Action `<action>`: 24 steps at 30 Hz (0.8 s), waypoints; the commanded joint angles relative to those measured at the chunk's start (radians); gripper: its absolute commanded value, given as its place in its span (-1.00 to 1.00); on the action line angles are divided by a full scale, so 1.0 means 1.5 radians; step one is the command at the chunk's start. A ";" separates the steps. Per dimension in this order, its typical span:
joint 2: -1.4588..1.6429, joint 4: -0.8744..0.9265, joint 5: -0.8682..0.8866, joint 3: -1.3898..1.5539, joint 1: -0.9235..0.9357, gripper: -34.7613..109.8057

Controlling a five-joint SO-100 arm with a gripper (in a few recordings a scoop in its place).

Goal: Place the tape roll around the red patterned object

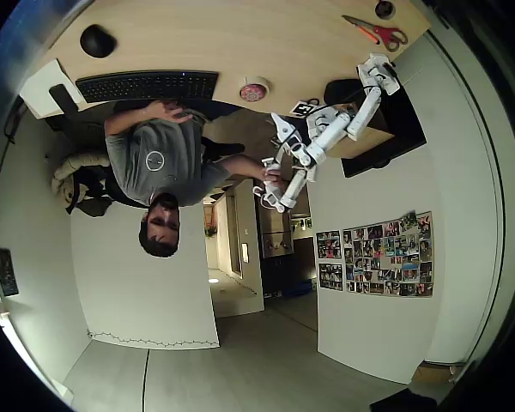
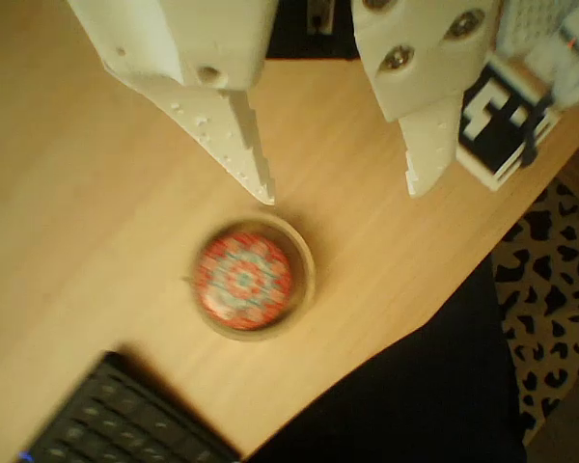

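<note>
In the wrist view the red patterned object (image 2: 243,278), a round dome with a light speckled pattern, lies on the wooden table. The tape roll (image 2: 305,280), a pale ring, lies flat around it. My gripper (image 2: 343,193) hangs above and just beyond the pair, open, with nothing between its white fingers (image 2: 241,145). In the overhead view the ring with the red object (image 1: 254,89) sits near the table's curved edge, and the white gripper (image 1: 281,129) is a little off to its right.
A black keyboard (image 2: 125,415) (image 1: 146,86) lies close to the ring. A black-and-white marker cube (image 2: 502,116) stands by the table edge. Red-handled scissors (image 1: 378,33) and a black mouse (image 1: 97,40) lie farther off. A person (image 1: 154,159) sits at the table.
</note>
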 commanded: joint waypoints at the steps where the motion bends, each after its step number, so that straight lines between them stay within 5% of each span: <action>1: 0.189 0.011 0.000 0.141 0.002 -0.01; 7: 0.448 -0.019 0.053 0.446 0.004 0.02; 14: 0.715 -0.266 0.089 0.912 0.002 0.02; 24: 0.750 -0.371 0.109 1.069 0.017 0.04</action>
